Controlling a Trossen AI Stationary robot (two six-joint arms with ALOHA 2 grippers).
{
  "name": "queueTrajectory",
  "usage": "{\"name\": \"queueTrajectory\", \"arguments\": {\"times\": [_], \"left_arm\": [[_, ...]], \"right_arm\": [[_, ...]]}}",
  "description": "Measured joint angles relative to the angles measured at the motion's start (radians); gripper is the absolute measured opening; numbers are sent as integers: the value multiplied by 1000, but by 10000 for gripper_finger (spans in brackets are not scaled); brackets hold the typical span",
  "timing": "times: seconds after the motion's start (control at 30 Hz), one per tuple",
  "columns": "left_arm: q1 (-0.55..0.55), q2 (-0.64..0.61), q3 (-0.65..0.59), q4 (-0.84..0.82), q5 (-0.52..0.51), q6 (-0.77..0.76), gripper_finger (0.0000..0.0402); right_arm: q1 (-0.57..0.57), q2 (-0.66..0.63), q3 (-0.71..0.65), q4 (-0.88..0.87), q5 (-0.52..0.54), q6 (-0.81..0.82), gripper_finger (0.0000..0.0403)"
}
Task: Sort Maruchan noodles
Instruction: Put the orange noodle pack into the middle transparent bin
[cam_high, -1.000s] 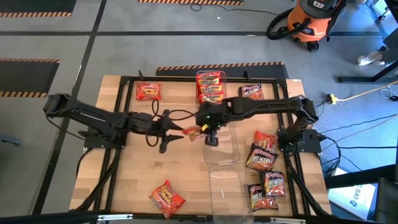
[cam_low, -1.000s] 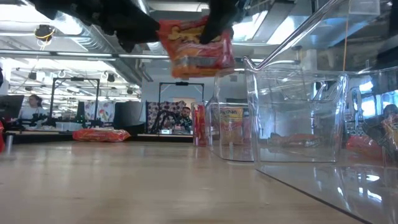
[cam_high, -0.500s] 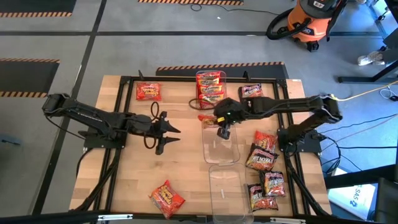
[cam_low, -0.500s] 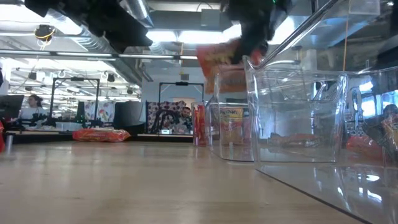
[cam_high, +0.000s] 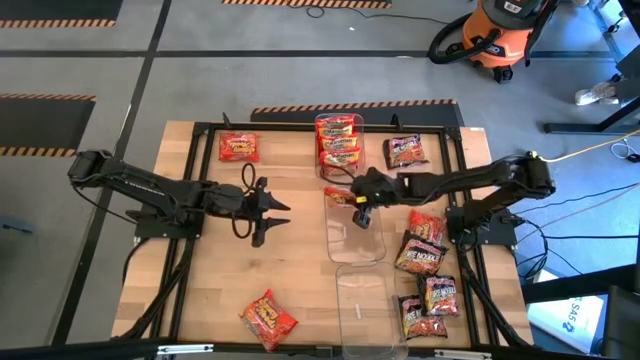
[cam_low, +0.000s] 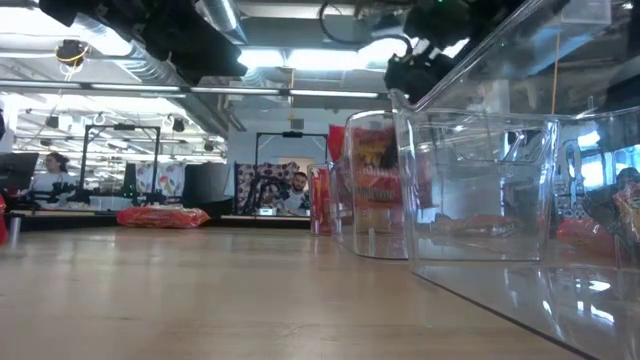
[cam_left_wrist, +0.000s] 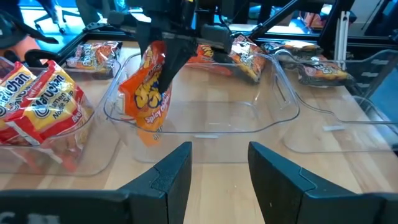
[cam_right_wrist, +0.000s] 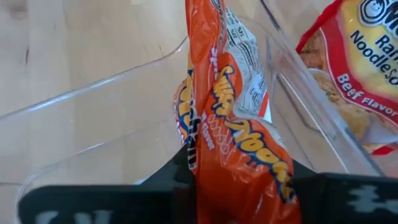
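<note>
Right tool clamps an orange packet over the middle bin – left tool gapes, holding nothing.

The right gripper has carried the orange noodle packet away from the left gripper to above the middle clear bin, at its far end. The left gripper has stayed in place, with fingers apart and nothing between them.

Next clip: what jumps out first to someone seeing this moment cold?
The right end effector dangles an orange packet over the clear middle bin, near its far rim. Behind it, another bin holds stacked red-yellow packets. The left end effector hangs empty and open above bare table.
</note>
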Motion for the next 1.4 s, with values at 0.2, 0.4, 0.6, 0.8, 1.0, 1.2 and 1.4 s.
{"name": "queueTrajectory", "arguments": {"times": [0.2,0.4,0.6,0.8,1.0,1.2,1.4], "left_arm": [[0,0,0,3,-1,0,151],[0,0,0,11,-11,0,151],[0,0,0,25,-11,0,151],[-2,0,0,25,-10,0,151],[-2,0,0,24,-10,0,151],[-2,0,0,24,-10,0,151],[-2,0,0,22,-10,0,151]], "right_arm": [[0,1,-57,56,0,0,78],[0,38,-61,70,0,0,79],[1,76,-60,88,7,18,79],[1,74,-60,82,7,52,118],[1,58,-40,45,8,53,203],[1,45,46,-109,34,46,245],[1,44,100,-212,169,31,248]]}}
